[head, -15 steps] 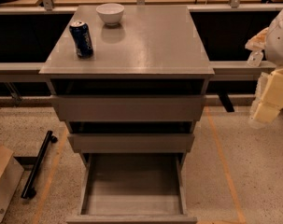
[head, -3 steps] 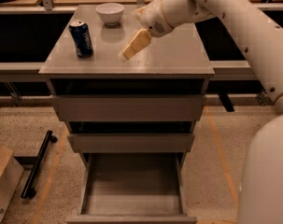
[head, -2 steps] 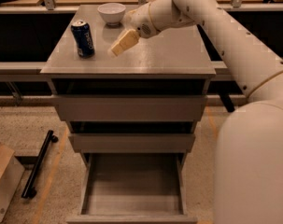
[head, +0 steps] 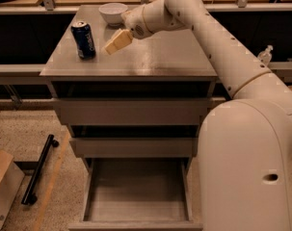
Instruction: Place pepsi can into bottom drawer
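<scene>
The pepsi can, dark blue with a silver top, stands upright on the left part of the grey cabinet top. My gripper, with cream-coloured fingers, hangs just above the cabinet top, a short way to the right of the can and not touching it. The white arm reaches in from the lower right across the cabinet. The bottom drawer is pulled out towards me, and nothing is in it.
A white bowl sits at the back of the cabinet top, behind the gripper. The two upper drawers are pushed in. A black bar and a cardboard box lie on the floor at the left.
The arm swung in from the right over the cabinet top, and the gripper has moved leftwards towards the can. The can, bowl and drawers have not moved.
</scene>
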`<state>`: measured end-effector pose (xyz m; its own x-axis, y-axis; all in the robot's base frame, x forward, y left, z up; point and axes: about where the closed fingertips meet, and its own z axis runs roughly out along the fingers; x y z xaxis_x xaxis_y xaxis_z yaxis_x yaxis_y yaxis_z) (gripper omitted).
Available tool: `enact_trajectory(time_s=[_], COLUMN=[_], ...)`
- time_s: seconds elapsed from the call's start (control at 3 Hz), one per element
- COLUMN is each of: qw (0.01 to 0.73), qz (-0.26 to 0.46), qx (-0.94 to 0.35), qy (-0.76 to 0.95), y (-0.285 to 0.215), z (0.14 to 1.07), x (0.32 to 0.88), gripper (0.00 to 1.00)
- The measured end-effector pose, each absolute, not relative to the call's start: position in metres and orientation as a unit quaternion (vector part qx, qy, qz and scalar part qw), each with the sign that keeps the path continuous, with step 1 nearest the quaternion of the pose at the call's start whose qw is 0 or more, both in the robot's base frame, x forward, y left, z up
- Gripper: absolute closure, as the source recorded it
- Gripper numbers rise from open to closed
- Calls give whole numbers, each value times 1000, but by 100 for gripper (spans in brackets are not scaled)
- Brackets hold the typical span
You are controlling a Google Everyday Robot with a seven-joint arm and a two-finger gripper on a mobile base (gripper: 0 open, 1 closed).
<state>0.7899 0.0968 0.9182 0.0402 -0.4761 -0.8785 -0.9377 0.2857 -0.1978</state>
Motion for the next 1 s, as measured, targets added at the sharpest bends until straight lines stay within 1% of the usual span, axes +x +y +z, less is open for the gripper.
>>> enact_trajectory(time_s=[0.33,1.0], qw=[473,470], qz=[268,313], qx=[-533,-529], qy=[648,634], y=[113,180], z=[911,896], x=[791,805], gripper=[0,0])
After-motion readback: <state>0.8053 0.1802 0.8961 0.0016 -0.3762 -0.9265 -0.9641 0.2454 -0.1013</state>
